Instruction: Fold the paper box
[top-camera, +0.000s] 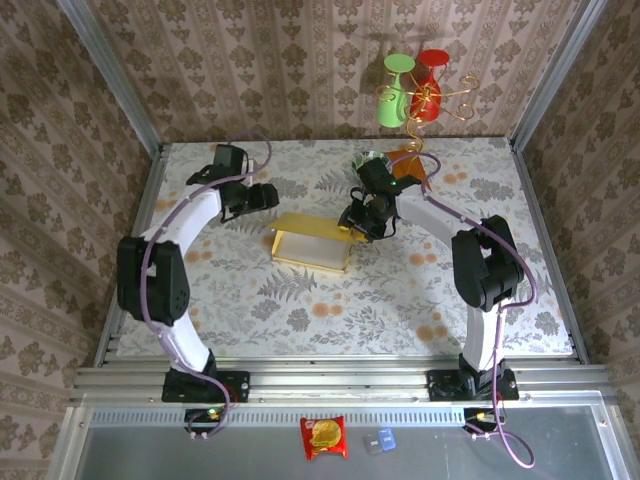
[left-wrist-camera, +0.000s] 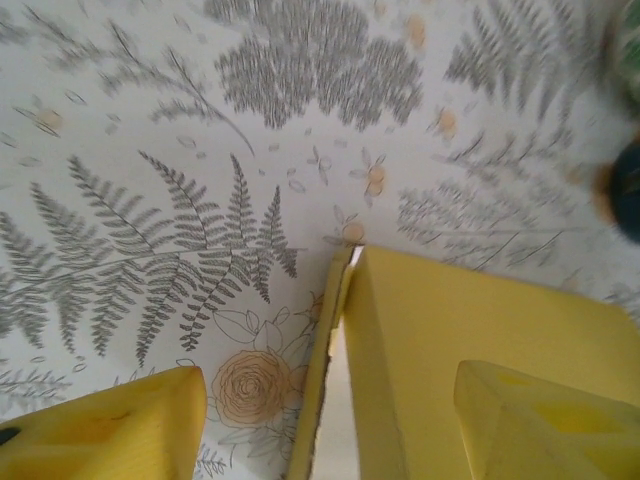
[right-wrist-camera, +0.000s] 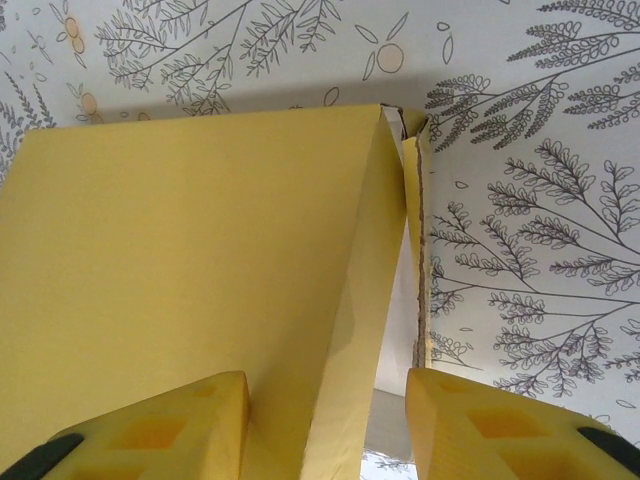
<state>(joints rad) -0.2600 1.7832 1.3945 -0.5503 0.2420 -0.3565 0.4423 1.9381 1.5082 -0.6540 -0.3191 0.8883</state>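
Two pairs of yellow fingers flank the box (top-camera: 312, 243), which lies mid-counter with one long wall raised. The right fingers (right-wrist-camera: 150, 430) stand moderately apart and grip nothing. An upright yellow wall of the box rises in the gap between them, with one finger over the box's broad panel and the other over the fern-print counter (right-wrist-camera: 540, 200). The left fingers (left-wrist-camera: 110, 430) are spread wide, one over bare counter and the other over the box's yellow face; a box corner and its whitish inside show between them.

Just behind the right wrist lies an orange board (top-camera: 412, 165). At the back wall, green and red cups (top-camera: 395, 100) sit on a gold wire stand. A red packet (top-camera: 323, 437) lies on the near ledge.

Both arms reach forward and bend inward. The left stops near the box's left end, apart from it, and the right is at the box's right end.
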